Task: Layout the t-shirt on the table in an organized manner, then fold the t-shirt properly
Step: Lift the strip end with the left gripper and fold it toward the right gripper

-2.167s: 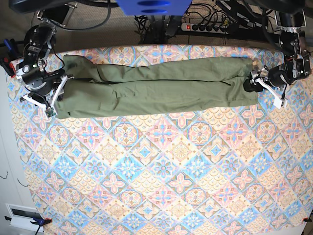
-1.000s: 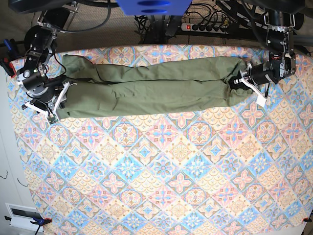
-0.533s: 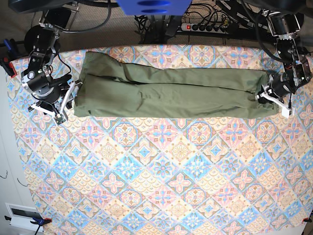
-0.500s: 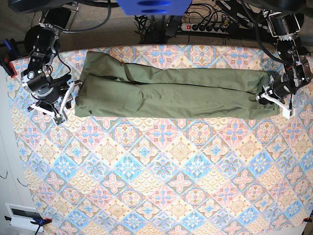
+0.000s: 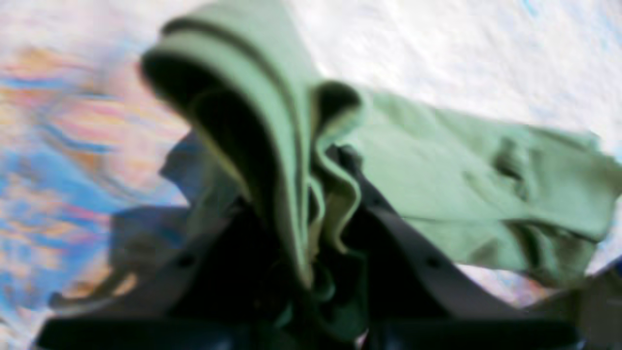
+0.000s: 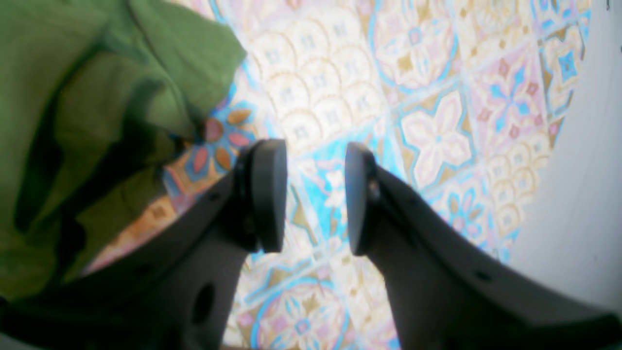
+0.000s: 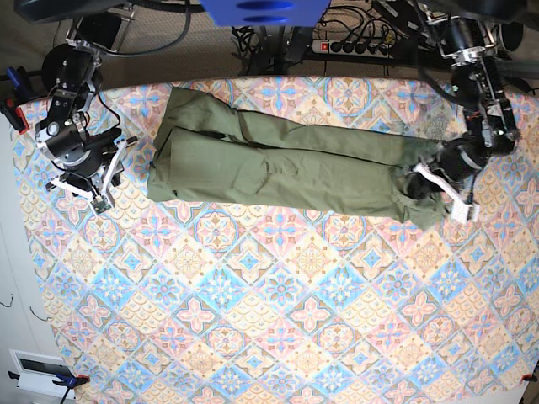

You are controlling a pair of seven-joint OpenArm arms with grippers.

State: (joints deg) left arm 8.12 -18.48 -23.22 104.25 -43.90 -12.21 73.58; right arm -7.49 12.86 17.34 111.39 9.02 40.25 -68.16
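From my base view, looking down, the t-shirt lies as a long narrow olive band across the far part of the table, folded lengthwise and fairly flat. My left gripper, at this view's right, pinches the band's end there. That end looks crumpled and pulled toward the near side. My right gripper, at this view's left, sits apart from the cloth's other end, with patterned table showing between them.

My left wrist view is blurred. It shows the left gripper pressed together on several stacked folds of the t-shirt, which rise out of the jaws, while the rest of the cloth trails away to the right over the table.

My right wrist view shows the right gripper with its jaws spread and nothing between them, only the table pattern. A corner of the t-shirt lies to the left, beside the jaws but not held.

I judge the layout step done and the folding under way. The shirt is folded lengthwise into a long band, with no sleeves or neck clearly spread. Folding in the ends remains.
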